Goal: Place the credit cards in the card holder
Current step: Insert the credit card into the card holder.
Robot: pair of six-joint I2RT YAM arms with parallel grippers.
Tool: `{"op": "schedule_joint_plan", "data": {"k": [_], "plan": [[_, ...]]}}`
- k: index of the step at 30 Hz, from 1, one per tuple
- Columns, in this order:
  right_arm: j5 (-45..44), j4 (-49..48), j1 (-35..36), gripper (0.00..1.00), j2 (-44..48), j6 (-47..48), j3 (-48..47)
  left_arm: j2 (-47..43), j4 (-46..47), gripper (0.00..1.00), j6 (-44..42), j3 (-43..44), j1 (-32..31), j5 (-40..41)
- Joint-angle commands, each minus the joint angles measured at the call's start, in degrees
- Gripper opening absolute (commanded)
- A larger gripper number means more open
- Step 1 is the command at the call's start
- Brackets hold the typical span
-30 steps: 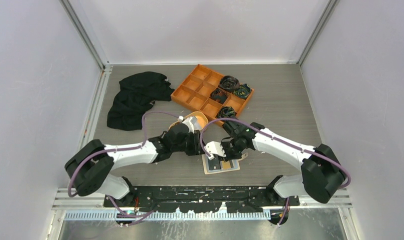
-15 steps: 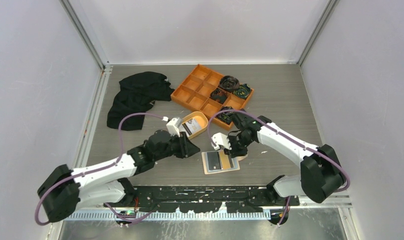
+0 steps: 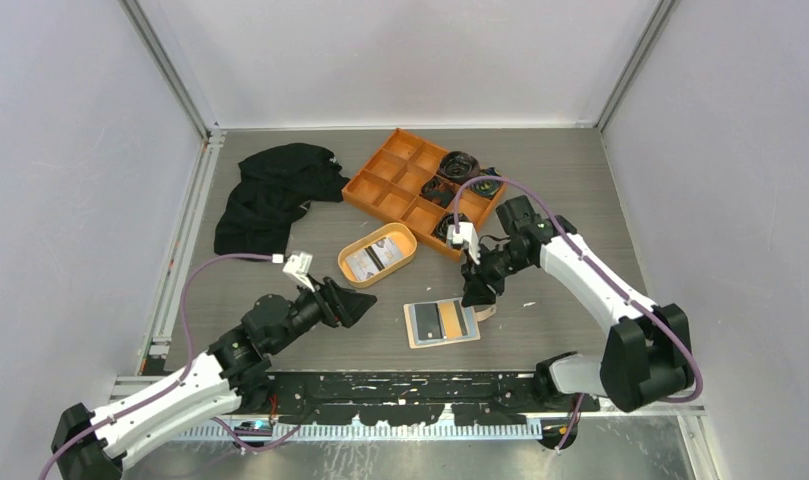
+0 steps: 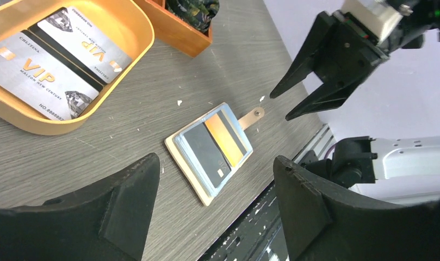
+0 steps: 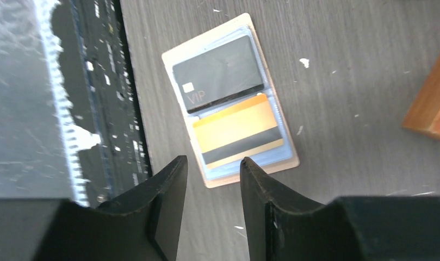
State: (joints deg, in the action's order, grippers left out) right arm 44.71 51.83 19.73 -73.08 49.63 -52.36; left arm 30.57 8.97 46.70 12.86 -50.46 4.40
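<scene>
The beige card holder (image 3: 441, 324) lies open and flat near the front edge, its snap tab (image 4: 253, 115) pointing right. A black credit card (image 5: 217, 73) and an orange one with a dark stripe (image 5: 237, 131) lie on its light blue inner sleeves. Two white VIP credit cards (image 4: 38, 76) rest in the oval orange dish (image 4: 141, 38). My left gripper (image 3: 363, 300) hovers left of the holder, wide open and empty. My right gripper (image 3: 477, 295) hangs above the holder's right end, jaws apart, nothing between them (image 5: 213, 159).
The large orange divided tray (image 3: 390, 200) holds dark coiled items in its right compartments, just behind the dish (image 3: 411, 241). A black cloth (image 3: 275, 195) lies at the back left. The arms' black base rail runs along the near edge.
Both grippers have left the card holder. The left arm drew back to the near left and opened wide. The right arm rose to the right and opened.
</scene>
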Motion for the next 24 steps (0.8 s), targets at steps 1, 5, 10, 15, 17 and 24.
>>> {"op": "schedule_joint_plan", "data": {"k": [1, 5, 10, 15, 17, 24], "plan": [[7.45, 5.55, -1.88, 0.46, -5.28, -7.23, -3.73, -4.38, 3.33, 0.77, 2.20, -2.21, 0.27, 2.19], [4.66, 5.84, -2.21, 0.46, -9.90, -12.97, -3.98, -5.14, 5.29, 0.77, 3.75, -3.87, 0.27, 2.02], [-0.19, 0.68, -2.18, 0.48, -13.00, -21.13, -3.23, -1.83, 9.16, 0.76, 5.47, -5.35, 0.23, 1.37], [-3.50, -1.68, -2.19, 0.48, -17.25, -26.36, -4.45, 4.52, 14.40, 0.74, 7.44, -6.09, 0.27, 0.75], [-4.14, -2.25, -2.19, 0.48, -18.54, -27.62, -4.95, 6.79, 15.87, 0.74, 7.96, -5.97, 0.27, 0.33], [-5.10, -2.09, -1.62, 0.46, -22.93, -29.71, -6.92, 12.57, 19.78, 0.72, 9.59, -5.77, 0.27, -0.52]]}}
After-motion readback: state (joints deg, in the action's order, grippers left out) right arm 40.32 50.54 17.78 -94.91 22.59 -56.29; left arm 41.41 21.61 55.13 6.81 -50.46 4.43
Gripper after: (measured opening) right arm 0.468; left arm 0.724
